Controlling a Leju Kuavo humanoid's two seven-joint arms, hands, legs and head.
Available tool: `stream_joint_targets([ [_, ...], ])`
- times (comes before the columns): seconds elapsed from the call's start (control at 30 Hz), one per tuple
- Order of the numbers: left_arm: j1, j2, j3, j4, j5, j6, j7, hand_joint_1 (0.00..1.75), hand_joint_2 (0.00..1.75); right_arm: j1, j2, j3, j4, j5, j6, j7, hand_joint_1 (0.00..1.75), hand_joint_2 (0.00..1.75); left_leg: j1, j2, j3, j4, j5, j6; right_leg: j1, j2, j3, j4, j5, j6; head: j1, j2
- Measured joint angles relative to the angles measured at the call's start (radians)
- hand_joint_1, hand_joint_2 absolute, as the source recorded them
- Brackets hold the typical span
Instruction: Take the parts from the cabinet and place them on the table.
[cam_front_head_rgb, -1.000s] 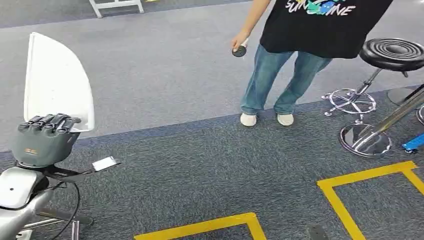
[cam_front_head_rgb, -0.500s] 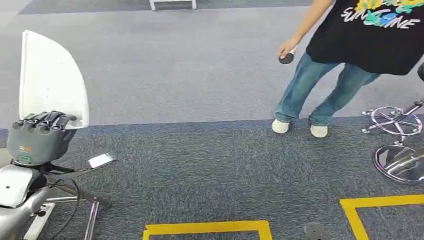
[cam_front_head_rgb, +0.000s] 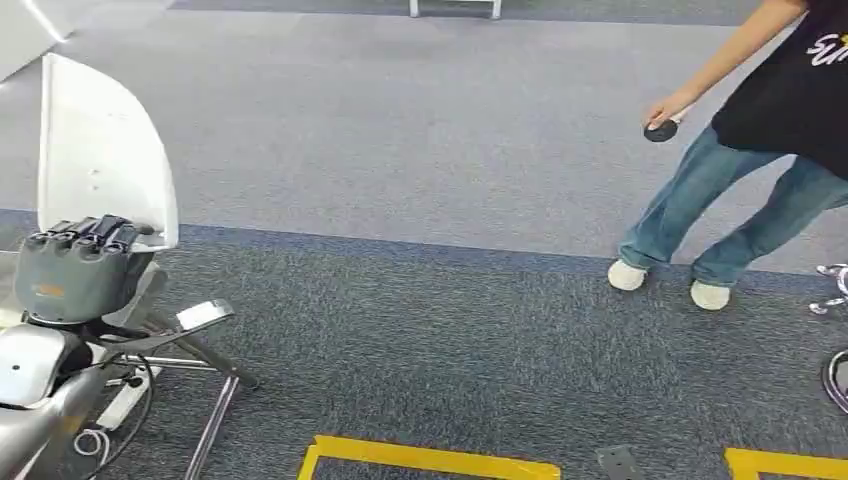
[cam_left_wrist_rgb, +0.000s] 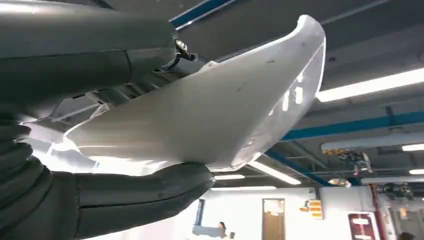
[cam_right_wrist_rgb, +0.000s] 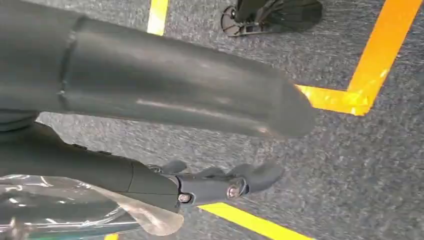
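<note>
The whole view is swinging left compared to a second ago: the person (cam_front_head_rgb: 760, 150) is sliding off toward 3 o'clock, the stool is dropping out except for a bit of chrome at the right edge, and a metal stand (cam_front_head_rgb: 190, 370) is now showing under the arm at 7 o'clock, so it's the camera turning, not the stuff moving. The left hand (cam_front_head_rgb: 75, 275) is sitting at 9 o'clock, clamping the white part (cam_front_head_rgb: 100, 150), which is standing upright above the fingers; in the left wrist view the thumb (cam_left_wrist_rgb: 145, 192) is pressing under the part's curved shell (cam_left_wrist_rgb: 210, 120). The right hand (cam_right_wrist_rgb: 165, 110) is hanging over the carpet (cam_front_head_rgb: 420, 330) and yellow tape (cam_right_wrist_rgb: 370, 65), with some clear plastic near it, can't tell if it's holding that. The person is holding a small dark disc (cam_front_head_rgb: 659, 130) at 2 o'clock.
</note>
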Motion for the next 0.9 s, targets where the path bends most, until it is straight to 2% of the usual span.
stream_joint_targets([
  [0.03, 0.001, 0.001, 0.000, 0.000, 0.000, 0.000, 0.000, 1.75, 1.75, -0.003, 0.002, 0.000, 0.001, 0.002, -0.001, -0.001, 0.00, 0.00, -0.003, 0.053, -0.008, 0.020, -0.018, -0.001, -0.002, -0.015, 0.006, -0.007, 0.004, -0.008, -0.002, 0.000],
  [0.07, -0.004, 0.002, 0.000, 0.000, 0.000, 0.000, 0.000, 1.75, 1.75, -0.003, 0.002, 0.000, 0.001, 0.003, -0.003, -0.002, 0.00, 0.00, -0.004, 0.098, -0.030, 0.072, -0.051, -0.006, 0.000, -0.026, 0.008, -0.009, 0.002, -0.014, -0.010, 0.000],
  [0.1, -0.007, 0.001, 0.000, 0.000, 0.000, 0.000, 0.000, 1.75, 1.75, -0.001, 0.002, -0.001, 0.003, 0.004, -0.004, -0.002, 0.00, 0.00, -0.002, 0.122, -0.065, 0.148, -0.089, -0.011, 0.002, -0.040, 0.009, -0.008, 0.002, -0.014, -0.009, 0.000],
  [0.13, -0.005, -0.002, -0.001, 0.000, 0.000, -0.001, 0.000, 1.75, 1.75, 0.001, 0.002, -0.001, 0.006, 0.004, -0.004, -0.002, 0.00, 0.00, 0.001, 0.134, -0.103, 0.229, -0.123, -0.014, 0.005, -0.054, 0.010, -0.008, -0.001, -0.016, -0.009, 0.000],
  [0.17, -0.002, -0.003, -0.002, 0.000, 0.000, -0.001, 0.000, 1.75, 1.75, 0.002, 0.002, -0.001, 0.009, 0.004, -0.004, -0.002, 0.00, 0.00, 0.003, 0.137, -0.135, 0.296, -0.145, -0.016, 0.006, -0.069, 0.010, -0.008, -0.002, -0.018, -0.009, 0.000],
  [0.2, 0.001, -0.003, -0.002, 0.000, 0.000, -0.001, 0.000, 1.75, 1.75, 0.003, 0.002, -0.001, 0.010, 0.004, -0.004, -0.002, 0.00, 0.00, 0.003, 0.138, -0.144, 0.313, -0.142, -0.017, 0.008, -0.082, 0.010, -0.008, -0.004, -0.018, -0.010, 0.000],
  [0.23, 0.002, -0.003, -0.002, 0.000, 0.000, -0.001, 0.000, 1.75, 1.75, 0.004, 0.002, -0.001, 0.010, 0.004, -0.004, -0.002, 0.00, 0.00, 0.003, 0.139, -0.128, 0.283, -0.114, -0.016, 0.009, -0.095, 0.012, -0.008, -0.006, -0.017, -0.010, 0.000],
  [0.27, 0.001, -0.003, -0.002, 0.000, 0.000, -0.001, 0.000, 1.75, 1.75, 0.003, 0.002, -0.001, 0.011, 0.005, -0.004, -0.002, 0.00, 0.00, 0.002, 0.144, -0.087, 0.203, -0.068, -0.013, 0.010, -0.109, 0.016, -0.008, -0.010, -0.016, -0.010, 0.000],
  [0.3, 0.001, -0.003, -0.002, 0.000, 0.000, -0.001, 0.000, 1.75, 1.75, 0.003, 0.002, -0.001, 0.011, 0.004, -0.004, -0.002, 0.00, 0.00, 0.001, 0.160, -0.033, 0.102, -0.021, -0.008, 0.011, -0.121, 0.022, -0.008, -0.013, -0.014, -0.009, 0.000],
  [0.33, -0.001, -0.002, -0.002, 0.000, 0.000, -0.001, 0.000, 1.75, 1.75, 0.003, 0.002, -0.001, 0.011, 0.003, -0.004, -0.002, 0.00, 0.00, -0.005, 0.196, 0.009, 0.019, -0.003, -0.001, 0.012, -0.132, 0.028, -0.008, -0.018, -0.011, -0.009, 0.000],
  [0.37, -0.004, -0.003, -0.002, 0.000, 0.001, -0.001, 0.000, 1.75, 1.75, 0.003, 0.002, -0.001, 0.011, -0.001, -0.004, -0.003, 0.00, 0.00, -0.021, 0.229, 0.019, 0.005, -0.022, 0.006, 0.019, -0.142, 0.027, -0.006, -0.022, -0.004, -0.009, 0.000],
  [0.4, -0.004, -0.004, -0.002, 0.000, 0.002, 0.000, 0.000, 1.75, 1.75, 0.002, 0.002, -0.002, 0.012, -0.004, -0.003, -0.004, 0.00, 0.00, -0.021, 0.214, 0.016, 0.003, -0.016, 0.014, 0.019, -0.152, 0.027, -0.005, -0.024, 0.000, -0.008, 0.000],
  [0.47, 0.000, -0.003, -0.002, 0.000, 0.006, -0.001, 0.000, 1.75, 1.75, 0.002, 0.002, -0.003, 0.015, -0.006, -0.003, -0.005, 0.00, 0.00, -0.023, 0.187, 0.011, 0.004, -0.018, 0.021, 0.018, -0.176, 0.034, -0.009, -0.027, 0.007, -0.008, 0.000],
  [0.5, 0.000, -0.002, -0.002, 0.000, 0.006, -0.001, 0.000, 1.75, 1.75, -0.001, 0.002, -0.003, 0.015, -0.005, -0.004, -0.006, 0.00, 0.00, -0.019, 0.172, 0.014, -0.005, -0.014, 0.027, 0.020, -0.189, 0.040, -0.010, -0.032, 0.015, -0.008, 0.000],
  [0.53, 0.001, -0.003, -0.002, 0.000, 0.006, -0.001, 0.000, 1.75, 1.75, -0.003, 0.002, -0.004, 0.015, -0.005, -0.004, -0.008, 0.00, 0.00, -0.012, 0.164, 0.024, -0.013, -0.010, 0.033, 0.014, -0.163, 0.034, 0.000, -0.044, 0.021, -0.009, 0.000],
  [0.57, -0.004, -0.004, -0.001, 0.000, 0.006, 0.000, 0.000, 1.75, 1.75, -0.004, 0.002, -0.005, 0.016, -0.005, -0.004, -0.010, 0.00, 0.00, -0.009, 0.155, 0.026, -0.014, -0.010, 0.038, 0.013, -0.104, 0.017, 0.042, -0.070, 0.022, -0.003, 0.000],
  [0.6, -0.007, -0.005, -0.002, 0.000, 0.006, -0.001, 0.000, 1.75, 1.75, -0.004, 0.004, -0.004, 0.017, -0.005, -0.003, -0.010, 0.00, 0.00, -0.008, 0.145, 0.024, -0.014, -0.009, 0.042, 0.011, -0.073, -0.019, 0.115, -0.105, 0.024, 0.005, 0.000],
  [0.63, -0.006, -0.009, -0.002, 0.000, 0.006, -0.001, 0.000, 1.75, 1.75, -0.002, 0.004, -0.005, 0.018, -0.005, -0.003, -0.010, 0.00, 0.00, -0.008, 0.133, 0.024, -0.014, -0.009, 0.043, 0.009, -0.058, -0.066, 0.206, -0.142, 0.026, 0.006, 0.000],
  [0.67, -0.004, -0.011, -0.002, 0.000, 0.006, -0.001, 0.000, 1.75, 1.75, 0.002, 0.004, -0.005, 0.020, -0.005, -0.003, -0.009, 0.00, 0.00, -0.009, 0.118, 0.023, -0.013, -0.009, 0.043, 0.010, -0.052, -0.113, 0.287, -0.167, 0.027, 0.005, 0.000],
  [0.7, -0.002, -0.012, -0.002, 0.000, 0.006, -0.001, 0.000, 1.75, 1.75, 0.006, 0.004, -0.005, 0.021, -0.003, -0.003, -0.009, 0.00, 0.00, -0.009, 0.104, 0.024, -0.013, -0.009, 0.043, 0.010, -0.050, -0.138, 0.322, -0.166, 0.027, 0.007, 0.000],
  [0.73, -0.001, -0.013, -0.002, 0.001, 0.007, -0.001, 0.000, 1.75, 1.75, 0.007, 0.004, -0.005, 0.022, -0.002, -0.003, -0.010, 0.00, 0.00, -0.009, 0.090, 0.025, -0.012, -0.009, 0.043, 0.010, -0.049, -0.139, 0.304, -0.137, 0.026, 0.007, 0.000],
  [0.77, -0.002, -0.013, -0.002, 0.001, 0.007, -0.001, 0.001, 1.75, 1.75, 0.007, 0.004, -0.005, 0.023, 0.000, -0.004, -0.010, 0.00, 0.00, -0.009, 0.076, 0.026, -0.012, -0.010, 0.043, 0.010, -0.047, -0.120, 0.246, -0.093, 0.025, 0.008, 0.000],
  [0.8, -0.002, -0.014, -0.002, 0.001, 0.008, 0.000, 0.002, 1.75, 1.75, 0.007, 0.004, -0.005, 0.023, 0.004, -0.004, -0.011, 0.00, 0.00, -0.008, 0.064, 0.028, -0.012, -0.010, 0.042, 0.009, -0.038, -0.084, 0.160, -0.041, 0.022, 0.008, 0.000],
  [0.83, -0.002, -0.015, -0.002, 0.001, 0.008, 0.002, 0.006, 1.75, 1.75, 0.007, 0.004, -0.005, 0.024, 0.006, -0.004, -0.012, 0.00, 0.00, -0.007, 0.049, 0.030, -0.011, -0.012, 0.038, 0.005, -0.009, -0.039, 0.056, 0.010, 0.020, 0.008, 0.000],
  [0.87, -0.003, -0.016, -0.002, 0.001, 0.008, 0.003, 0.010, 1.75, 1.75, 0.006, 0.004, -0.005, 0.025, 0.006, -0.005, -0.012, 0.00, 0.00, -0.009, 0.039, 0.027, -0.008, -0.014, 0.033, -0.002, 0.059, -0.017, 0.013, 0.003, 0.018, 0.008, 0.000],
  [0.9, -0.007, -0.018, -0.002, 0.001, 0.008, 0.005, 0.010, 1.75, 1.75, 0.007, 0.004, -0.005, 0.025, 0.007, -0.006, -0.013, 0.00, 0.00, -0.009, 0.028, 0.019, -0.001, -0.014, 0.029, -0.006, 0.055, -0.002, -0.007, -0.001, 0.019, 0.007, 0.000],
])
